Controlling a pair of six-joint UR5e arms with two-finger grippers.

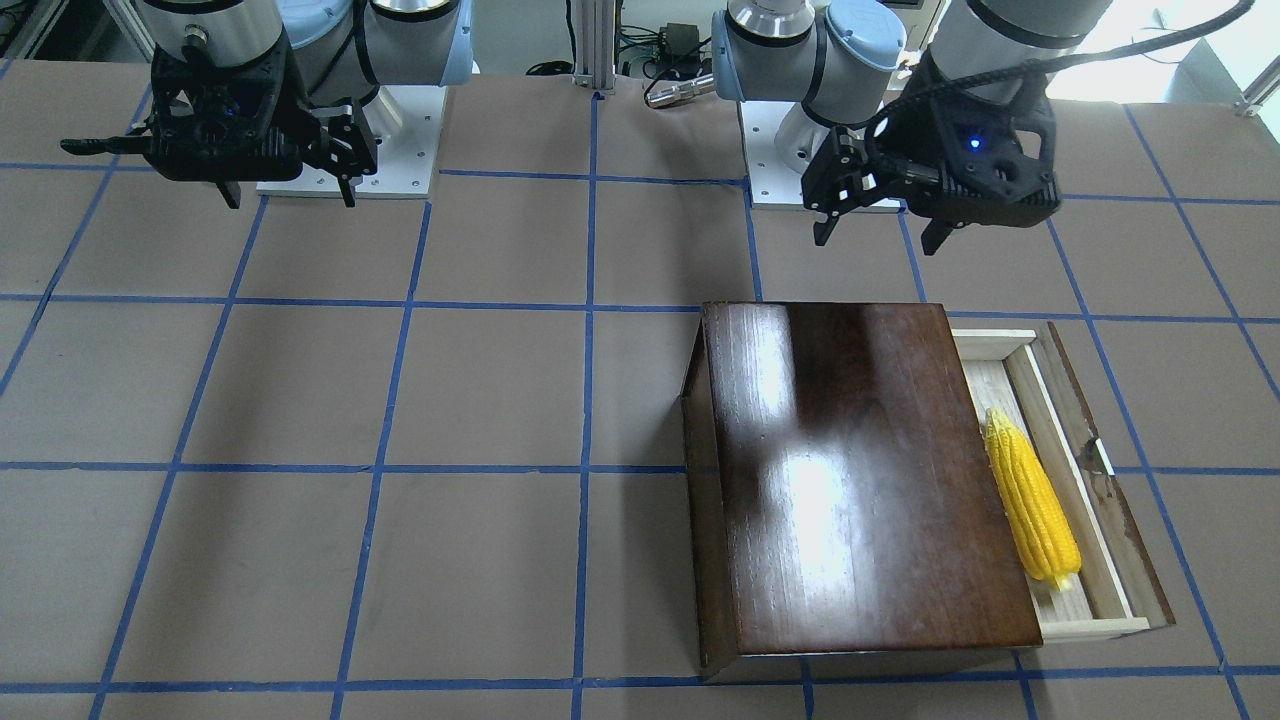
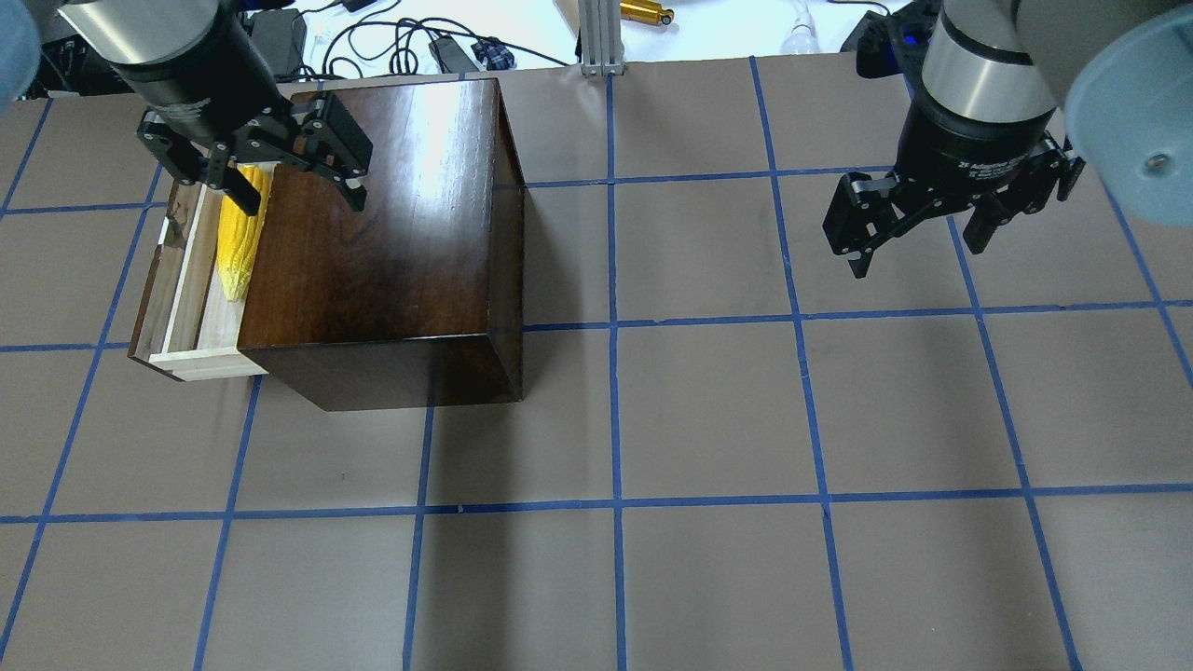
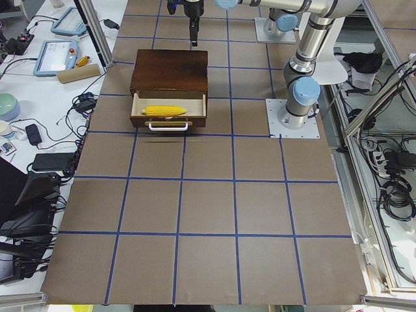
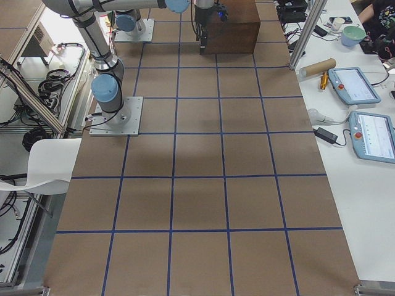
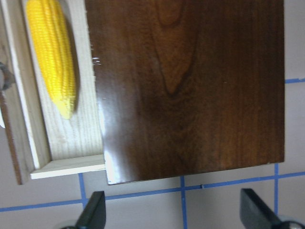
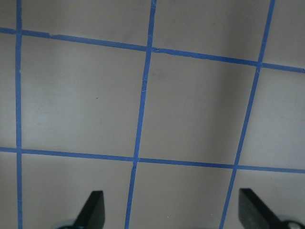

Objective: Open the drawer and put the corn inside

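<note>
The dark brown box [image 2: 391, 224] stands on the table's left half. Its drawer [image 2: 191, 270] of pale wood is pulled out to the left, with the dark front panel [image 1: 1120, 500] and metal pull outermost. The yellow corn [image 2: 238, 242] lies lengthwise inside the drawer; it also shows in the front view [image 1: 1030, 500] and the left wrist view [image 5: 52, 62]. My left gripper [image 2: 303, 200] is open and empty, raised above the box's near-left edge and clear of the corn. My right gripper [image 2: 918, 256] is open and empty above bare table on the right.
The table [image 2: 708, 419] is brown with a blue tape grid. The arm bases [image 1: 350, 140] stand at the robot's edge. Cables and devices [image 2: 410, 42] lie beyond the far edge. Side benches hold tablets [image 4: 355, 86] and a cardboard tube [image 4: 318, 66].
</note>
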